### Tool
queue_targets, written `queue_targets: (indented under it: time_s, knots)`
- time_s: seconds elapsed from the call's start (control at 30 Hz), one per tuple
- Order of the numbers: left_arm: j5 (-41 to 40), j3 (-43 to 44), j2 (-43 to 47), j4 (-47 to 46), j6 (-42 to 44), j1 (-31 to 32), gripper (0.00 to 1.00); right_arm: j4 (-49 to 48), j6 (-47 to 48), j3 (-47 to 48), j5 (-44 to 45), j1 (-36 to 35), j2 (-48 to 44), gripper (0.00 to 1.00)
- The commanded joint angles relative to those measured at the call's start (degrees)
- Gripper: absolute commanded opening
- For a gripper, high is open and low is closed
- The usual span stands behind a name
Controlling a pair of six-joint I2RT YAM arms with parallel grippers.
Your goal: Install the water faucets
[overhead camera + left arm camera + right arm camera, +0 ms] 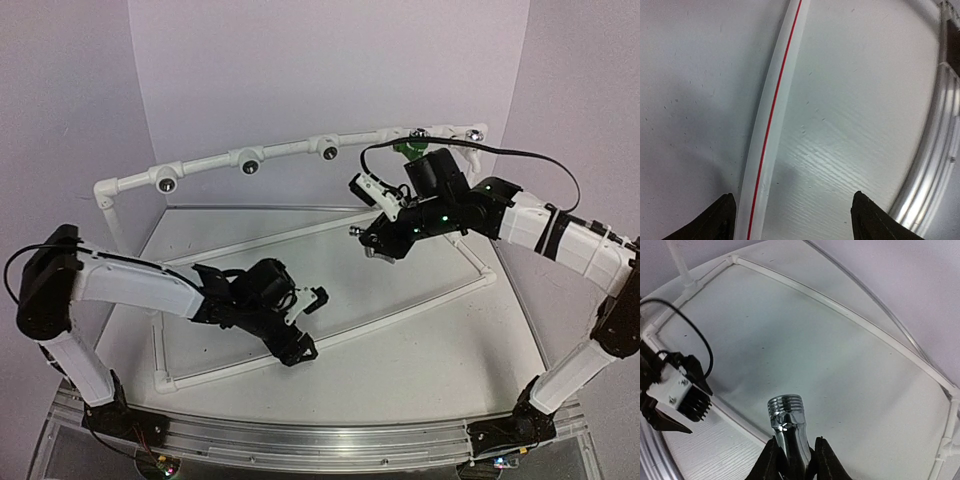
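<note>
1. White table (400, 330) carries a white pipe frame (200, 165) with round sockets (249, 164) along its far rail.
2. Right gripper (794, 460) pinches a silver faucet (786, 415) by its body, threaded end forward, above the table's far right.
3. Left gripper (794, 220) hovers with fingers wide and empty over the frame's near pipe (772, 115).
4. Green faucet (407, 148) sits at the far rail's right end.

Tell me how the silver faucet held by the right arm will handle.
The silver faucet looks like solid polished metal, so it is probably rigid and heavy for its size. Its mirror-smooth body may slip between the fingers of the right gripper. Its round threaded end suggests it would roll if dropped.
</note>
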State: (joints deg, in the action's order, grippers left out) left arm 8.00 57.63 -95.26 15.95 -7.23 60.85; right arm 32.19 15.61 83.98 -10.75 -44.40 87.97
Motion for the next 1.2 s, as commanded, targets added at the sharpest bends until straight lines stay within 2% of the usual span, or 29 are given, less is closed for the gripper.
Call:
queue_targets:
  time_s: [0.0, 0.1, 0.23, 0.5, 0.63, 0.8, 0.9, 0.97, 1.17]
  knots:
    - [10.6, 4.3, 14.8, 0.0, -4.6, -1.5, 0.84, -1.2, -1.0, -0.4, -21.5, -1.4, -4.7, 0.0]
    - [21.3, 4.2, 21.0, -3.1, -9.8, -6.0, 0.86, -2.8, -2.4, -1.1, -26.7, -1.3, -6.0, 0.0]
    - [35.2, 0.9, 26.4, -15.5, -22.3, -14.4, 0.93, -8.0, -3.8, -3.2, -31.3, -1.5, -7.4, 0.0]
    - [37.4, 3.7, 23.7, -19.8, -28.8, -15.2, 0.95, -14.1, -5.8, -2.3, -36.8, -2.1, -4.5, 0.0]
    - [39.1, 4.5, 22.2, -20.2, -29.1, -15.2, 0.86, -14.5, -6.0, -1.0, -36.9, -2.8, -2.0, 0.0]
    - [39.9, 4.9, 21.0, -20.4, -29.6, -15.1, 0.83, -15.2, -6.1, -0.1, -37.2, -3.6, 0.2, 0.0]
    - [40.3, 5.1, 19.8, -20.4, -30.2, -15.1, 0.74, -16.5, -6.4, -0.1, -37.8, -3.9, 1.0, 0.0]
    - [40.7, 5.3, 19.3, -20.4, -30.4, -15.1, 0.64, -16.9, -6.4, 0.2, -37.8, -4.4, 1.6, 0.0]
    - [40.9, 5.7, 18.4, -20.4, -30.5, -15.1, 0.51, -17.7, -6.5, 0.9, -38.1, -5.1, 3.2, 0.0]
